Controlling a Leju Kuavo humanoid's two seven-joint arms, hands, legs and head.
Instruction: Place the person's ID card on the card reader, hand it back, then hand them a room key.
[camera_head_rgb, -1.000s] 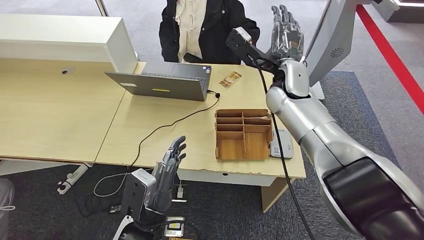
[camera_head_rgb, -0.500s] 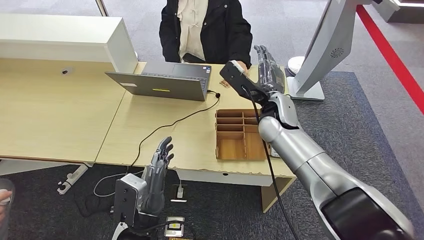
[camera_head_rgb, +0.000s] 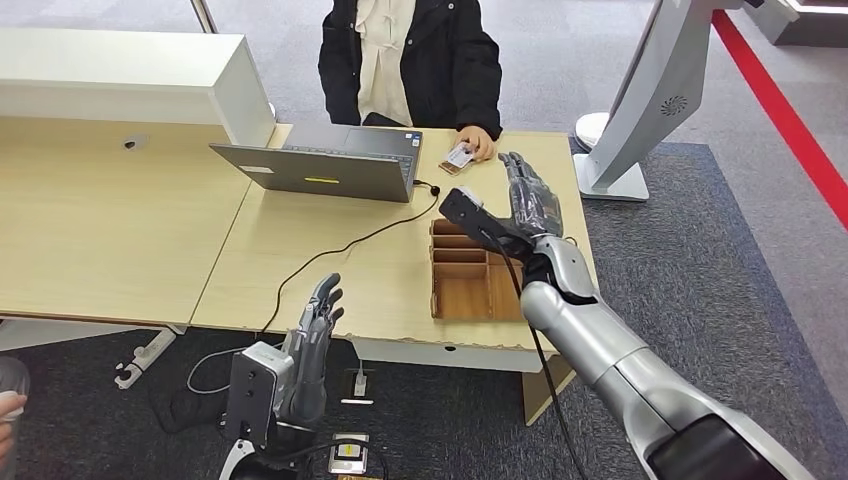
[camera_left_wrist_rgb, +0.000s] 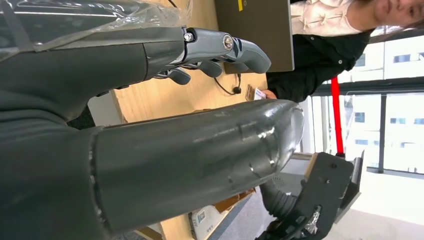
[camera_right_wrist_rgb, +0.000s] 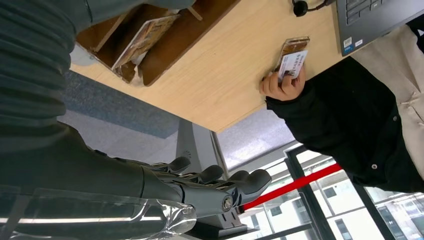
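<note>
The person (camera_head_rgb: 410, 60) stands across the bench (camera_head_rgb: 120, 240) and holds the ID card (camera_head_rgb: 459, 156) in one hand (camera_head_rgb: 476, 143), low over the far edge beside the laptop (camera_head_rgb: 325, 165). The card is offered flat and outward, probably so that it can be taken from the robot's side; in the right wrist view it sits pinched at one end (camera_right_wrist_rgb: 291, 63), which leaves the rest of it free to grasp.

The right hand (camera_head_rgb: 530, 195) hovers over the bench near the card, short of it and apart from it. Its fingers are stretched out and spread with nothing in them, a posture that suits receiving a thin card rather than gripping. I judge the step in hand to be the taking of the card; the reader part of the task is not yet begun.

The left hand (camera_head_rgb: 315, 345) is held up in front of the near bench edge, fingers straight and apart, holding nothing, likely kept out of the way.

Between the right arm and the laptop stands a wooden tray (camera_head_rgb: 470, 290) with compartments; the right wrist view shows a card (camera_right_wrist_rgb: 142, 37) lying in one of them, possibly a room key stored within the right arm's reach. A black cable (camera_head_rgb: 330, 250) runs across the bench from the laptop.
</note>
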